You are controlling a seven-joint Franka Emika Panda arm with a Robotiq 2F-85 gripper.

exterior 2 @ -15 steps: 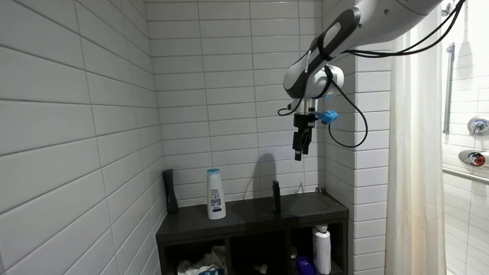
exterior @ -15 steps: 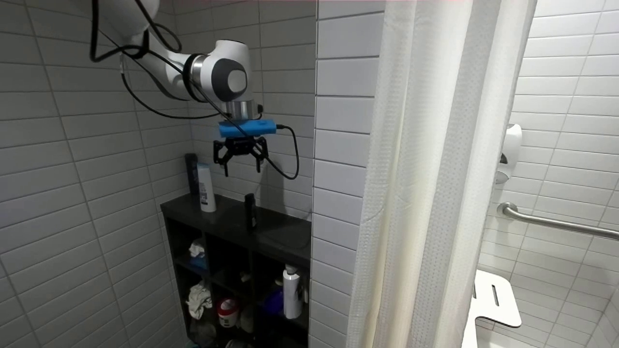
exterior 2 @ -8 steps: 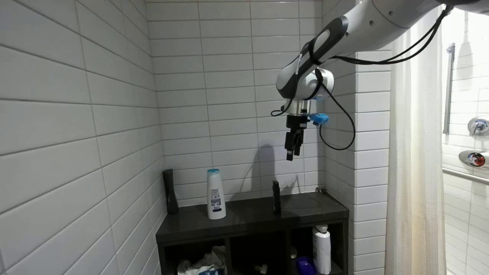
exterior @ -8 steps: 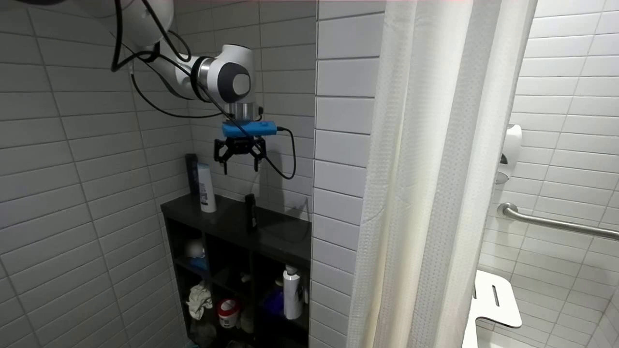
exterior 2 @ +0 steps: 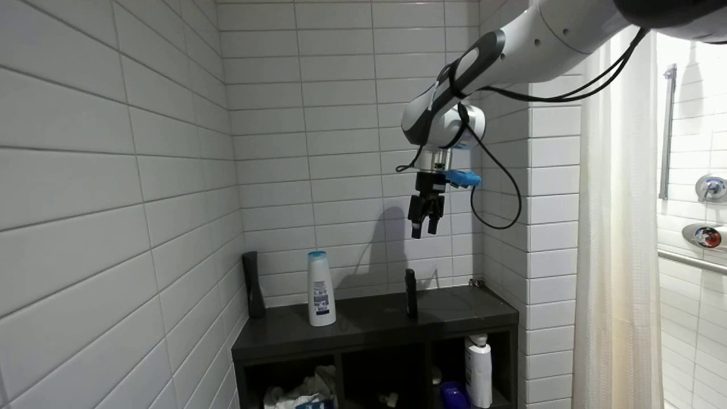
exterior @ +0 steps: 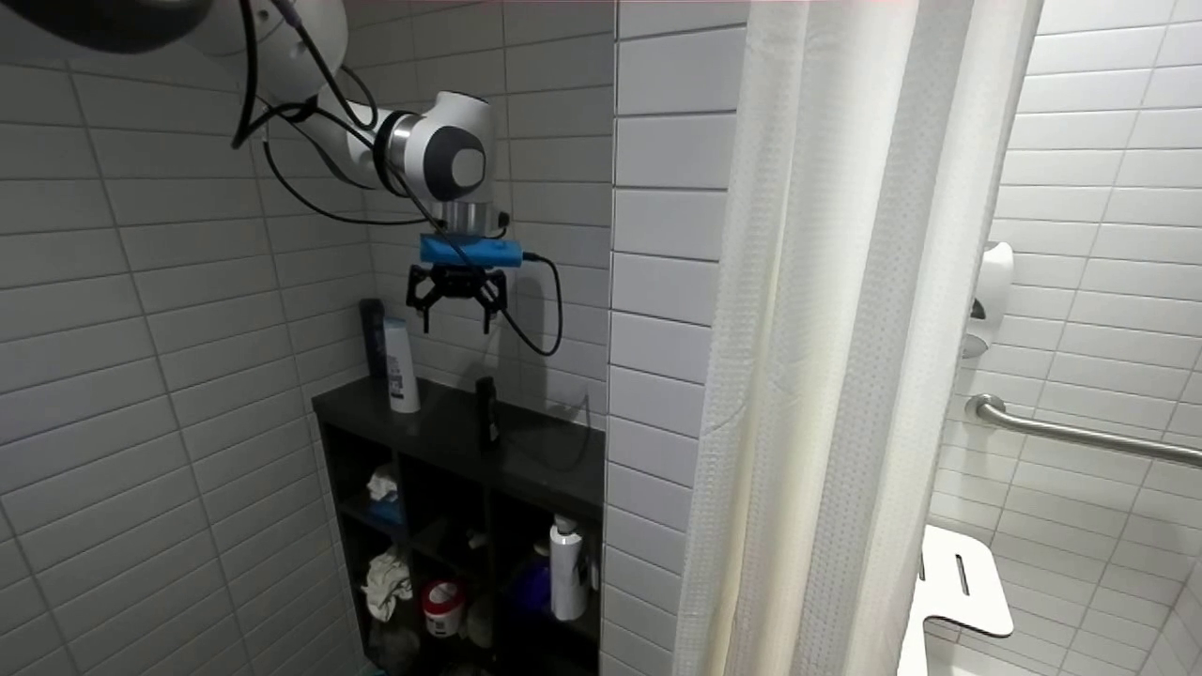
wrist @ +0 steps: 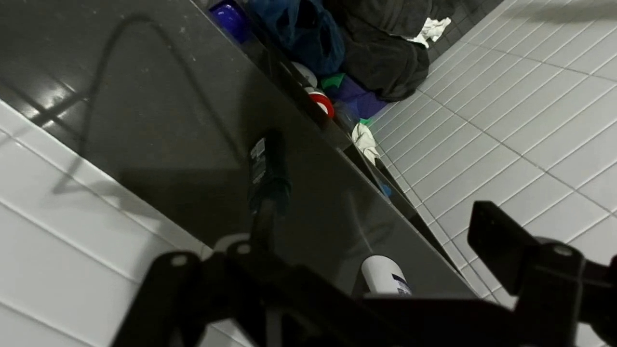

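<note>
My gripper [exterior: 456, 326] hangs open above the black shelf top, fingers pointing down, with nothing between them. Below it a small black bottle [exterior 2: 411, 292] stands upright, well apart from the fingertips. A white bottle with a blue cap [exterior 2: 321, 289] is further along the shelf, and behind it in the corner leans a dark, narrow-waisted bottle [exterior 2: 254, 287]. In the wrist view the black bottle [wrist: 268, 168] lies behind the left finger's tip. The white bottle [wrist: 384, 275] shows partly between the spread fingers, its other end hidden by the gripper body.
The dark shelf unit [exterior 2: 363, 335] fits between tiled walls. Its compartments hold crumpled cloths [exterior: 387, 582], a red and white tub [exterior: 442, 607], a white pump bottle [exterior: 566, 568] and a purple item [exterior 2: 454, 395]. Right of it hang a shower curtain [exterior: 836, 329] and a grab bar [exterior: 1089, 430].
The arm has shifted leftward in the exterior views, and the gripper has turned a little so its two fingers show further apart. The jaws stay open; the bottles have not moved.
</note>
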